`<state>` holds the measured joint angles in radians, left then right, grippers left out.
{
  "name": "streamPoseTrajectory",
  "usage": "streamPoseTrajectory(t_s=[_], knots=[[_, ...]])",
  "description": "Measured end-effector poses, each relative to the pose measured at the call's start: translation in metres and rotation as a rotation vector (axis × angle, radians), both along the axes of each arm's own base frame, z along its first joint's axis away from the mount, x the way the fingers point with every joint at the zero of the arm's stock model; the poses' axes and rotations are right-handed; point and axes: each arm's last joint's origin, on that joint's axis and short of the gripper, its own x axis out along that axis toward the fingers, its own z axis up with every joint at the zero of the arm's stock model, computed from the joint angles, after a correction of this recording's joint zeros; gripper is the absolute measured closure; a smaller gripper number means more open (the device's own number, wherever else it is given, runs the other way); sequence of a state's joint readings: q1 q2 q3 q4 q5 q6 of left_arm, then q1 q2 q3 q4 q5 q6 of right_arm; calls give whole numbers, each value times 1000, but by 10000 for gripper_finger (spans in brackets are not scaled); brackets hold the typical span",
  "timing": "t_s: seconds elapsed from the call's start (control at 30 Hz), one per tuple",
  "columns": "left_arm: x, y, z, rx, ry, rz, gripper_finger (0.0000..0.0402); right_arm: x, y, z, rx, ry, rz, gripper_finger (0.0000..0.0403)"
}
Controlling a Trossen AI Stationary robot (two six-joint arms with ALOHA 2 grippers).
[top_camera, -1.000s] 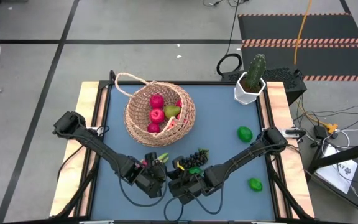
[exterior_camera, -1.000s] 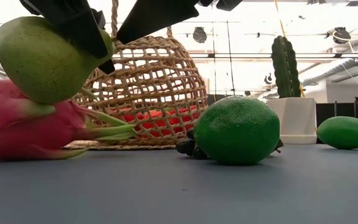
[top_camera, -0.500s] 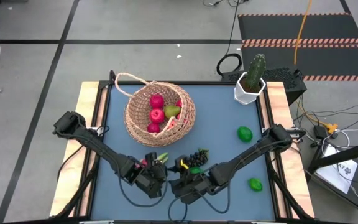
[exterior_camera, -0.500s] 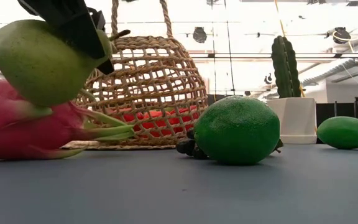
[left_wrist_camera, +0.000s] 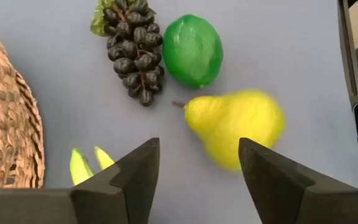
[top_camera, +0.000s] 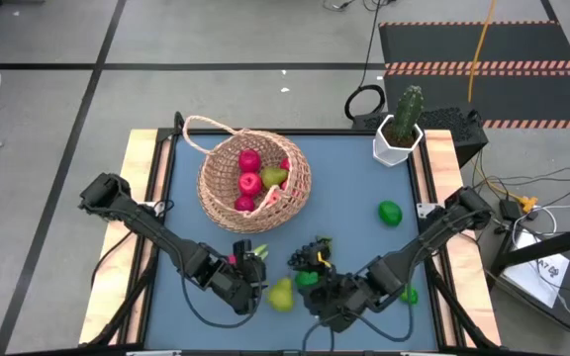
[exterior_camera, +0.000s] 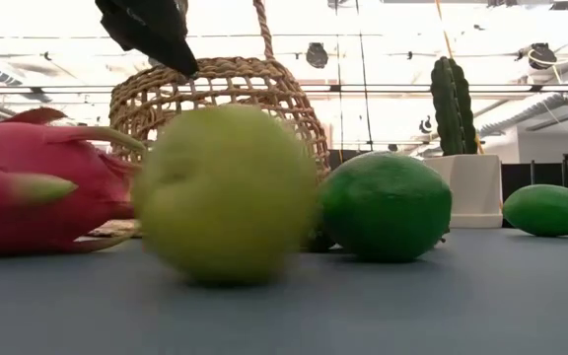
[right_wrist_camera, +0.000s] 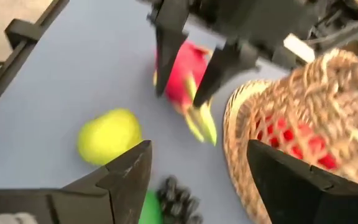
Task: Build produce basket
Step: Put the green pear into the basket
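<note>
We see the left gripper (left_wrist_camera: pixel 194 174) hanging open and empty over the blue table (top_camera: pixel 354 198), its two dark wedge-shaped fingers spread above the dragon fruit's green leaf tips. Just ahead of it lies a smooth yellow-green pear (left_wrist_camera: pixel 238 124), loose on the mat, touching neither gripper. Beside the pear sit a dimpled green lime (left_wrist_camera: pixel 192 50) and a knobbly dark grape bunch (left_wrist_camera: pixel 131 53) — the two nearly touching.

The right gripper (right_wrist_camera: pixel 194 177) is open as well, holding nothing, near the table's front edge by the lime and grapes. The pink dragon fruit (exterior_camera: pixel 42 187) rests under the left gripper, its scaly skin tipped with green.

The basket (top_camera: pixel 255 183) — round, tan, openly woven wicker with a thin loop handle — stands further back, with red round fruits and a pear inside. Two more limes lie on the right side of the table, one (top_camera: pixel 390 213) nearer the white pot (top_camera: pixel 396 146) with its cactus.
</note>
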<state>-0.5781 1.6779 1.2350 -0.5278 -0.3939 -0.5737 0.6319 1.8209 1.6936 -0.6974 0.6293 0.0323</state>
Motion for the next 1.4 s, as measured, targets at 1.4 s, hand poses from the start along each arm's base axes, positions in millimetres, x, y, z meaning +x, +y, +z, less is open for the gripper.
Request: streamPoseTrajectory(t_s=[1.4], knots=[[12,-49,-99,37,136,-39,163,-42,34,-112,372,-154,-16,175]])
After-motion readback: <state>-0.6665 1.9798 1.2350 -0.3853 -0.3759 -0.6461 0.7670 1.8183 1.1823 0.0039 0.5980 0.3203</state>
